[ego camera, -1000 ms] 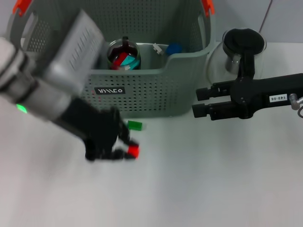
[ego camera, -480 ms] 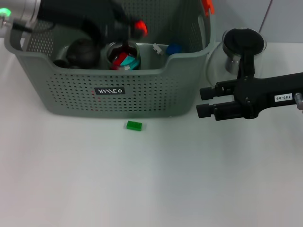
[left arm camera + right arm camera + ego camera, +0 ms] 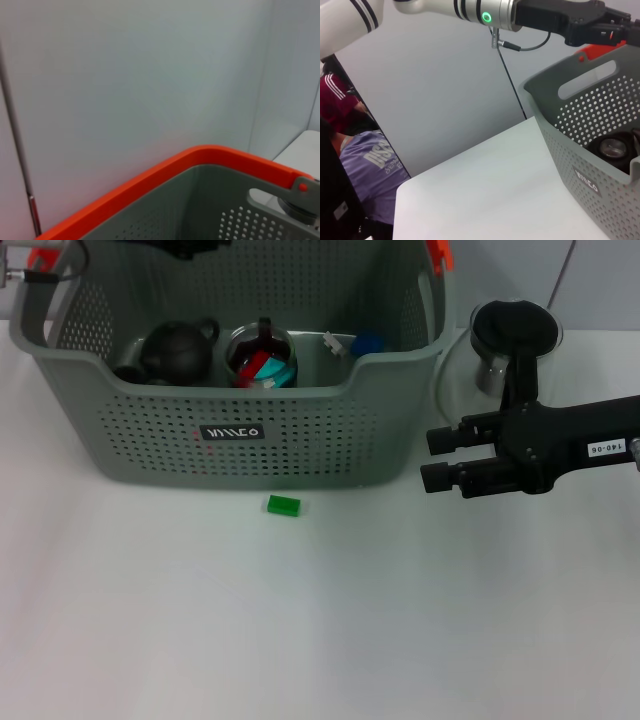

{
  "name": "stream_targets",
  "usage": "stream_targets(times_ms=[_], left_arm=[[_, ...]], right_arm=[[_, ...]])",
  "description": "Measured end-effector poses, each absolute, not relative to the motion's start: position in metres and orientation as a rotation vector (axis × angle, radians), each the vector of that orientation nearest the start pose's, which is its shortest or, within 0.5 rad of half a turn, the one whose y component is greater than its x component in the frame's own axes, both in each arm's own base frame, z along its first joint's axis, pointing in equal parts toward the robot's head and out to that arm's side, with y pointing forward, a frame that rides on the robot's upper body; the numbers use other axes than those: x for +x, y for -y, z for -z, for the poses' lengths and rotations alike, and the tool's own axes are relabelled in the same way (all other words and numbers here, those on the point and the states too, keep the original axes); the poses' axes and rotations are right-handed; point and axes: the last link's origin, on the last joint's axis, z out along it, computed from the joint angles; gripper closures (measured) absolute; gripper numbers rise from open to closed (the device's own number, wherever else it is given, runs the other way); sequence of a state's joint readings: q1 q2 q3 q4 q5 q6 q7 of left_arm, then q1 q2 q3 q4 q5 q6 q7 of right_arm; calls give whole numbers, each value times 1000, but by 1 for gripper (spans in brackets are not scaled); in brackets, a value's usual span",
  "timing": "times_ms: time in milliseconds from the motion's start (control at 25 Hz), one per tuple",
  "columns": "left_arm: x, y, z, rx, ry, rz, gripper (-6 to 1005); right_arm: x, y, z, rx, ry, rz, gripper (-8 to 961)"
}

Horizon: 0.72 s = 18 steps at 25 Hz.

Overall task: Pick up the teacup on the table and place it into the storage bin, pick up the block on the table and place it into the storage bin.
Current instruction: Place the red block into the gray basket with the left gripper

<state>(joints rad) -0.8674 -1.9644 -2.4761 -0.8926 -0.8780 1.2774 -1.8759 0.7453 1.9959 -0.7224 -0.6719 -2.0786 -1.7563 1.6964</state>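
The storage bin (image 3: pixel 300 440) sits beside the right gripper (image 3: pixel 432 461), whose fingers stand apart, holding nothing. The left gripper (image 3: pixel 597 27) hovers over the bin's far rim; its grip I cannot tell. The dark teacup (image 3: pixel 180 348) rests inside the bin below it. The green block (image 3: pixel 283 505) lies on the table (image 3: pixel 320 630), just before the bin.

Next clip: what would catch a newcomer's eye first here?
The big grey storage bin with orange-red handle tips fills the table's far left, a black teacup and a glass cup of coloured bits inside. A small green block lies alone just before it, while the right gripper hovers beside the bin.
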Motion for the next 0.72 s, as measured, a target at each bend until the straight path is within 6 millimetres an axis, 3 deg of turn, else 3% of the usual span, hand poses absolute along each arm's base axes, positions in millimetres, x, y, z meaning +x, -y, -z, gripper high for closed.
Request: stream_targets(times_ms=[400, 720], left_arm=[[-181, -460, -100, -2364, 676, 419, 742], [-180, -453, -109, -2357, 668, 416, 448]], right_arm=[[193, -361, -24, -3025, -695, -650, 273], [193, -361, -25, -3026, -690, -656, 273]])
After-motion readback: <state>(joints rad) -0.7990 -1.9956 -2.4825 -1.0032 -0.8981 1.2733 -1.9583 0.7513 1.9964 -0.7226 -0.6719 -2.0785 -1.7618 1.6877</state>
